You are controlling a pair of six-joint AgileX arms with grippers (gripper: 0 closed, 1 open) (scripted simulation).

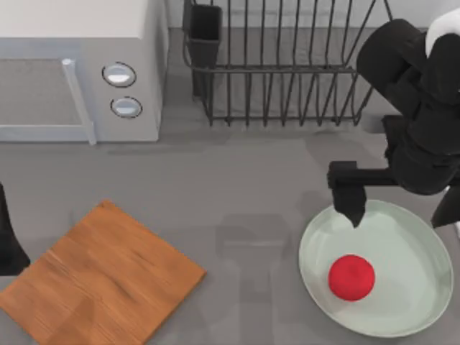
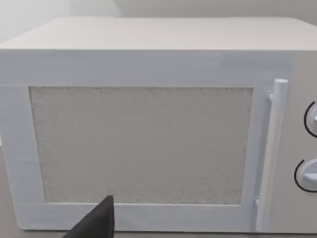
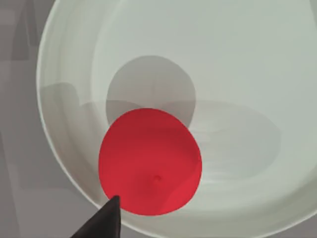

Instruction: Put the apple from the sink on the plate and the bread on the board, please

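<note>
The red apple (image 1: 351, 277) lies on the mint-green plate (image 1: 417, 244) at the table's front right, toward the plate's left side. My right gripper (image 1: 399, 215) hovers open above the plate's far rim, clear of the apple. In the right wrist view the apple (image 3: 150, 161) sits above one dark fingertip (image 3: 106, 218), with the plate (image 3: 237, 74) around it. The wooden board (image 1: 100, 280) lies bare at the front left. Bread and sink are out of view. My left arm (image 1: 8, 241) is parked at the left edge, its fingertip (image 2: 101, 218) facing the microwave, gripper open.
A white microwave (image 1: 79, 65) stands at the back left, its door (image 2: 143, 144) shut. A black wire dish rack (image 1: 280, 65) stands at the back centre. Bare grey tabletop lies between board and plate.
</note>
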